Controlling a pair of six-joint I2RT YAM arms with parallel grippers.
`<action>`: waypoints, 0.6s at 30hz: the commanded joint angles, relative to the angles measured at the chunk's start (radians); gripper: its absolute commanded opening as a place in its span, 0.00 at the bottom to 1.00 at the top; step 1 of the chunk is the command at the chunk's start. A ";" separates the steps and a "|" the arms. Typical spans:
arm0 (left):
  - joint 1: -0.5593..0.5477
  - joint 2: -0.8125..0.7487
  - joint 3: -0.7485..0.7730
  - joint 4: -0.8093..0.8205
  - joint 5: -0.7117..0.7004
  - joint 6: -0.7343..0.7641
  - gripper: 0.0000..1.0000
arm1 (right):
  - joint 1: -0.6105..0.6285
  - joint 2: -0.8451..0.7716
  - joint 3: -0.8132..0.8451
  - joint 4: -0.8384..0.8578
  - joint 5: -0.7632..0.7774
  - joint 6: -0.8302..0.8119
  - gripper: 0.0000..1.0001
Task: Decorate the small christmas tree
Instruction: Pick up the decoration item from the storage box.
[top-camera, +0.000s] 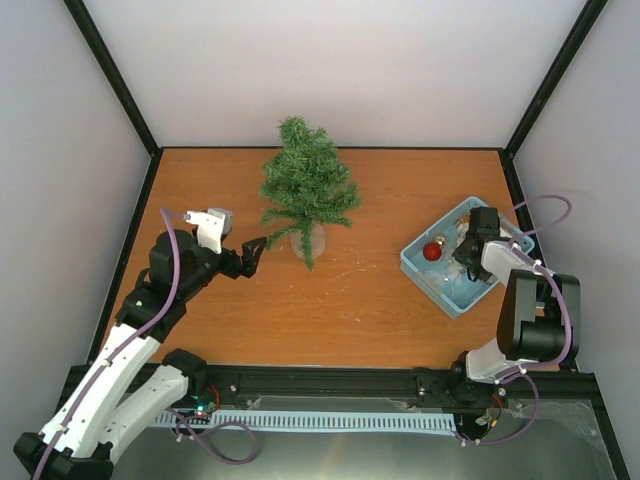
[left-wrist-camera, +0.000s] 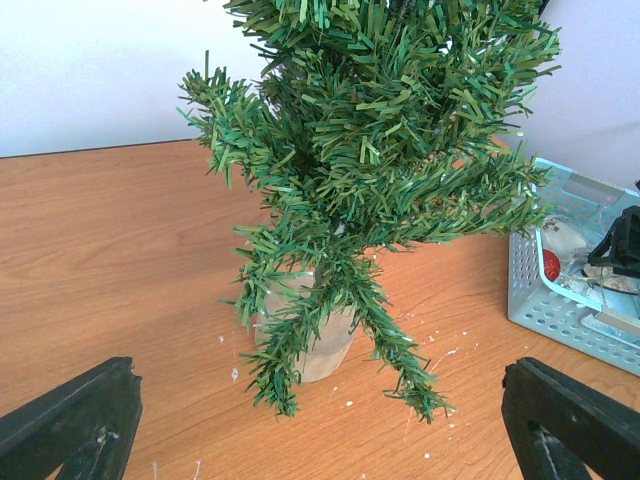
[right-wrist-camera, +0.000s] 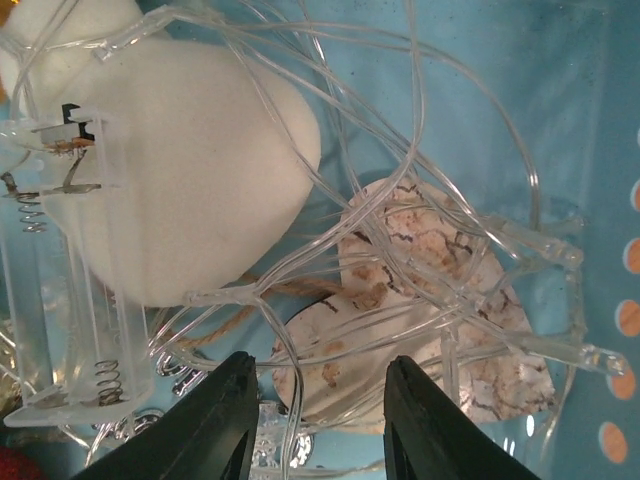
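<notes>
The small christmas tree (top-camera: 306, 190) stands upright at the back middle of the table, bushy green on a pale base (left-wrist-camera: 322, 345); it fills the left wrist view (left-wrist-camera: 370, 140). My left gripper (top-camera: 250, 258) is open and empty, just left of the tree's base. My right gripper (top-camera: 466, 250) is down inside the light blue basket (top-camera: 425, 268), open, its fingers (right-wrist-camera: 210, 425) straddling a pale bark-patterned ornament (right-wrist-camera: 420, 330) under a tangle of clear light-string wire (right-wrist-camera: 440, 180). A white ornament (right-wrist-camera: 200, 170) and a clear battery box (right-wrist-camera: 60, 280) lie beside it. A red bauble (top-camera: 432, 251) sits in the basket.
The basket also shows at the right edge of the left wrist view (left-wrist-camera: 560, 300). White specks lie on the wooden table (top-camera: 360, 300) round the tree. Black frame posts and white walls enclose the table on three sides.
</notes>
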 joint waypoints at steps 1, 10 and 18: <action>-0.006 -0.007 0.002 0.035 0.010 0.021 1.00 | -0.021 0.009 -0.033 0.105 -0.031 -0.002 0.37; -0.006 0.001 0.000 0.036 0.015 0.021 1.00 | -0.025 -0.001 -0.032 0.115 -0.016 -0.043 0.18; -0.006 0.004 -0.001 0.038 0.020 0.021 1.00 | -0.026 -0.138 -0.015 0.055 0.071 -0.066 0.03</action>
